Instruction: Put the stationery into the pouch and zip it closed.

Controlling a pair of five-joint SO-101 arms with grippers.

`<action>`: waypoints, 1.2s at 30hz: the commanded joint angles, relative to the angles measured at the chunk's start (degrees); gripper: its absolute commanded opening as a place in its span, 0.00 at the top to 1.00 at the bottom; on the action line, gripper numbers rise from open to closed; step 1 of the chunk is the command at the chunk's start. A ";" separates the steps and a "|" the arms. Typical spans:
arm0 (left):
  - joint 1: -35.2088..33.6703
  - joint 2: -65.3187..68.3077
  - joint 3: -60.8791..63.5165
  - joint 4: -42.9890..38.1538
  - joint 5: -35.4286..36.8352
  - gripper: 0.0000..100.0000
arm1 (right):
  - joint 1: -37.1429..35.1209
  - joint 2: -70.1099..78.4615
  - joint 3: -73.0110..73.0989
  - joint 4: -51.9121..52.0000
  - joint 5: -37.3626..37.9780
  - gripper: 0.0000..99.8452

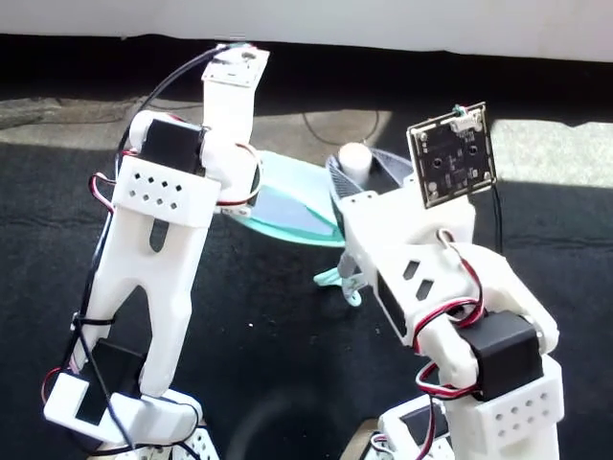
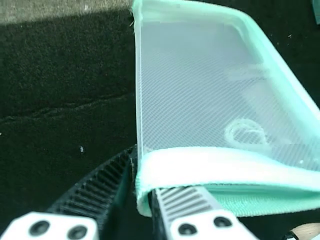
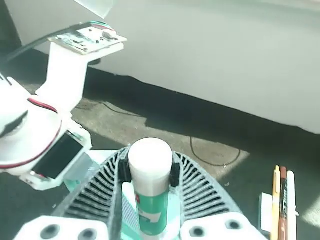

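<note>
A mint-green mesh pouch (image 1: pixel 287 206) lies on the dark mat between the two arms. My left gripper (image 2: pixel 137 172) is shut on the pouch's trimmed edge (image 2: pixel 200 167), and a faint looped shape shows through the mesh (image 2: pixel 245 132). My right gripper (image 3: pixel 149 167) is shut on a glue stick (image 3: pixel 150 200) with a green body and a white cap. In the high view the glue stick's cap (image 1: pixel 354 156) sits just beyond the pouch's right end, raised off the mat.
Three pens (image 3: pixel 281 200) lie side by side on the mat off to one side of the right gripper, with a small white item (image 3: pixel 265 212) beside them. A small mint plastic piece (image 1: pixel 342 281) lies in front of the pouch. A cable (image 1: pixel 335 125) runs across the grey floor behind.
</note>
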 commanded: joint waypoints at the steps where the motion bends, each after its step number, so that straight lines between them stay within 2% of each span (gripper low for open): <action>1: -1.54 0.22 -5.41 -0.18 2.29 0.99 | -2.59 -0.75 -0.48 -4.97 -0.62 0.99; 12: -1.54 17.45 -21.32 0.53 4.31 0.99 | -4.53 -0.66 7.25 -14.64 -0.53 0.99; 17: -0.92 19.47 -24.84 0.62 5.45 0.99 | -4.00 -0.57 16.31 -24.92 -0.26 0.99; 23: -0.57 16.92 -24.84 0.70 5.54 0.99 | -0.40 4.97 19.82 -31.08 -0.26 0.99; 36: 2.68 7.69 -14.81 0.79 5.45 0.99 | 2.59 22.02 8.22 -31.60 -0.26 0.99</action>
